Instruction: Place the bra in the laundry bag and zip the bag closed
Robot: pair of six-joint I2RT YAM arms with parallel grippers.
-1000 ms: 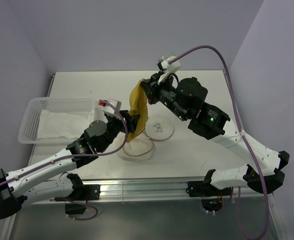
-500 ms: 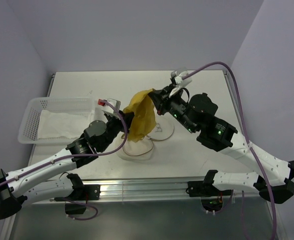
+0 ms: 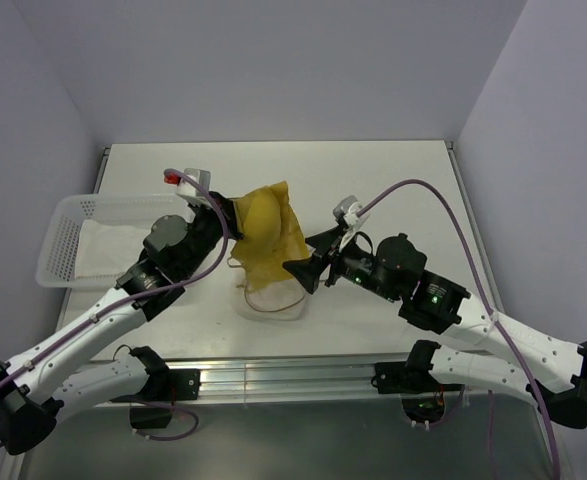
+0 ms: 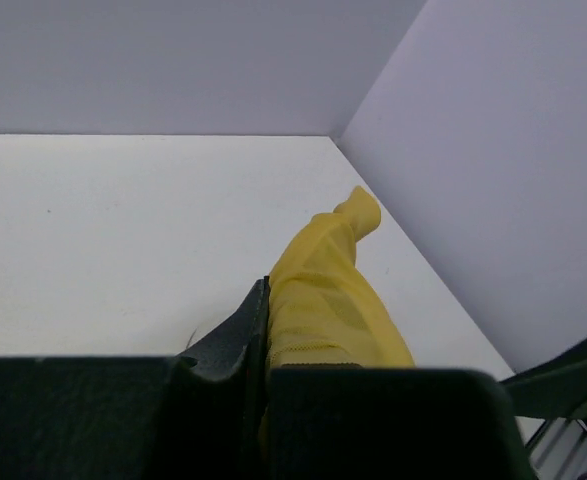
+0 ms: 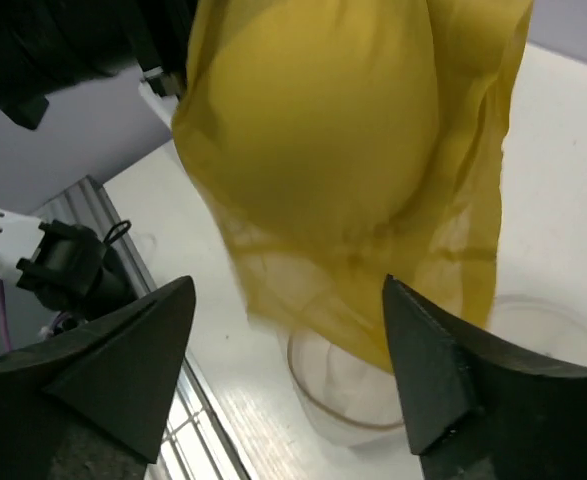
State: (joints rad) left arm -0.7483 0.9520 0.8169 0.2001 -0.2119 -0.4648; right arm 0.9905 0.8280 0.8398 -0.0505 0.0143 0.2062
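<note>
Lilac walls close in a white table. Over its middle the left gripper is clamped on one edge of the bra, which hangs as a loose yellow drape above the laundry bag. Whether the hem touches the bag's brownish rim cannot be told. The right gripper sits just right of the drape, jaws spread wide and holding nothing. The likely trouble is the single pinch on soft fabric: the cloth could slide out, or the drape, which looks wider than the bag's mouth, could land across the rim and spill outside. The soft mesh wall might also fold under it. Counted: one bra, one laundry bag, one white basket at the left holding one white cloth, and two grippers
</note>
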